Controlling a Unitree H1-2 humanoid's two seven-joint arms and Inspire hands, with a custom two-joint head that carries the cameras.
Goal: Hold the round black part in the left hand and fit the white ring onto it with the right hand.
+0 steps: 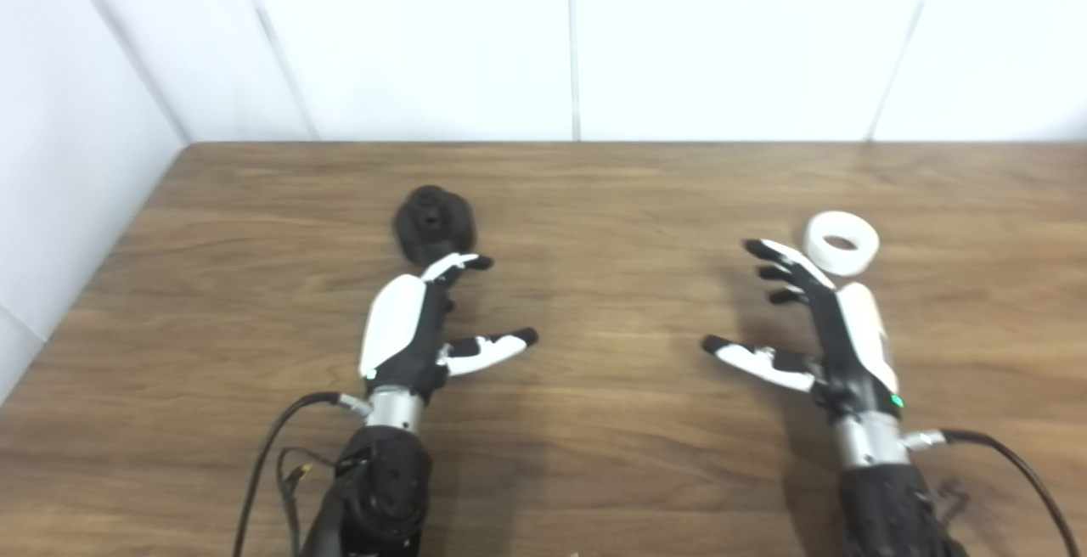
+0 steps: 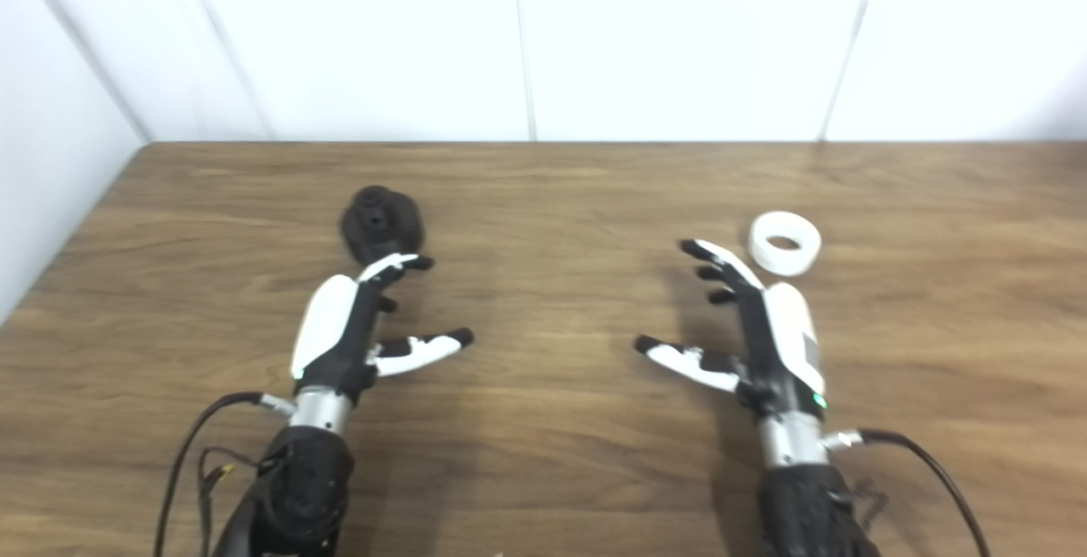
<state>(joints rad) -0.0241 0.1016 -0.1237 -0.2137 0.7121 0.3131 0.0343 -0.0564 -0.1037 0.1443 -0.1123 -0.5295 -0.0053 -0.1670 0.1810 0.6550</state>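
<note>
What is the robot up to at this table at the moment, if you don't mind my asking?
Nothing is held yet. The left hand is open, its fingers reaching toward the round black plastic part lying on the wooden table. The right hand is also open, just short of the white plastic ring, which lies flat on the table. The two pieces lie well apart, so the fitting has not begun.

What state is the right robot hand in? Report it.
Open. The right robot hand holds nothing; its fingers and thumb are spread apart. The ring lies on the table just beyond its fingertips.
</note>
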